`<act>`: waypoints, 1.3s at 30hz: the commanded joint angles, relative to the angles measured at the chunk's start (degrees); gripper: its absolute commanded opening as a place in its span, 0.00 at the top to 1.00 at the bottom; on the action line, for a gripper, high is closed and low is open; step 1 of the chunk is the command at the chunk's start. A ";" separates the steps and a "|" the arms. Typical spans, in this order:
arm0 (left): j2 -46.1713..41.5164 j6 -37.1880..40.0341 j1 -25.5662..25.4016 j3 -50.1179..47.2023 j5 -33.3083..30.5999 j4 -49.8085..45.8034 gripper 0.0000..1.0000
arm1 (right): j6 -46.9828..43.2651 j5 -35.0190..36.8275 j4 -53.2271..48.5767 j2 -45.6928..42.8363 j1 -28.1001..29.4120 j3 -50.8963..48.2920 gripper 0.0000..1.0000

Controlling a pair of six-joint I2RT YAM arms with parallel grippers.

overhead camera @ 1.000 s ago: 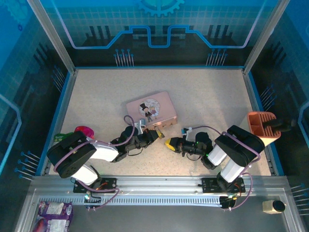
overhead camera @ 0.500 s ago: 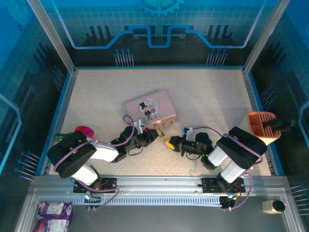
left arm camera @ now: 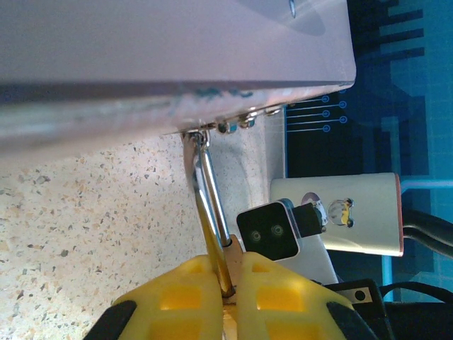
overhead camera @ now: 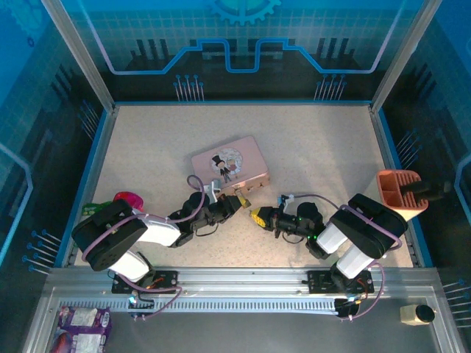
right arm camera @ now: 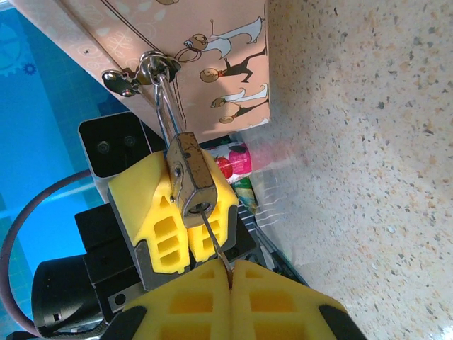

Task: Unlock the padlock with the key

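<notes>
The padlock (right arm camera: 192, 180) tight in left gripper (left arm camera: 225, 278), key (right arm camera: 214, 241) tight in right gripper (right arm camera: 230, 280) — pink tin (overhead camera: 229, 165) close behind.

The speckled beige worktop (overhead camera: 316, 140) carries a pink rectangular tin with a cartoon couple (overhead camera: 230, 167) near its middle, a magenta-and-green object (overhead camera: 129, 198) at its left edge and a salmon-orange slotted block (overhead camera: 401, 193) at its right edge.

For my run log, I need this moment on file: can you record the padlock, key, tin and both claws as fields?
padlock: brass, shackle hooked through the hasp
tin: pink, lying on the table
left claw: shut on padlock
right claw: shut on key
key: thin, tip at the keyhole; how deep it sits cannot be told
</notes>
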 commanded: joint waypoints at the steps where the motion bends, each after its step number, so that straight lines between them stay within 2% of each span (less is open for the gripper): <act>1: -0.87 -1.42 -1.08 0.14 2.17 10.01 1.00 | 1.22 4.73 1.77 -0.62 0.63 0.83 1.00; 25: -0.63 -1.61 -2.64 0.84 2.35 10.36 1.00 | 2.08 8.59 1.97 1.44 1.29 3.47 1.00; 32: 0.83 -1.36 -3.22 2.42 3.29 10.78 1.00 | 1.17 7.98 -1.13 2.00 1.63 7.76 1.00; 39: 0.28 -0.87 -3.28 1.92 3.27 9.83 1.00 | 0.56 7.51 -1.55 1.26 -0.46 6.18 1.00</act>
